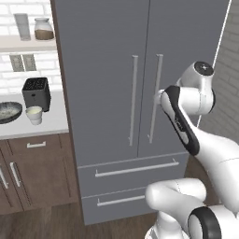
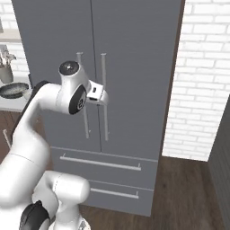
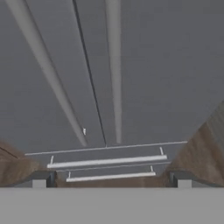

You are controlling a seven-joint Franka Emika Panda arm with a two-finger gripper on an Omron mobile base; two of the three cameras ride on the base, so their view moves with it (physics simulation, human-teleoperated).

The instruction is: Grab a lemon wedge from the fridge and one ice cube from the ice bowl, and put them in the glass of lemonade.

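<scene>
The tall grey double-door fridge (image 1: 107, 79) stands shut, its two long vertical silver bar handles (image 1: 134, 100) side by side at the door seam, two drawers below. The white arm's two-finger gripper (image 3: 111, 179) is close to the right-hand handle, jaws spread wide and empty, fingertips (image 3: 39, 180) apart. On the white counter (image 1: 53, 122) left of the fridge, the small whitish cup of lemonade (image 1: 34, 115) sits right of the wide dark grey ice bowl (image 1: 9, 112) and in front of a black toaster (image 1: 36, 93).
</scene>
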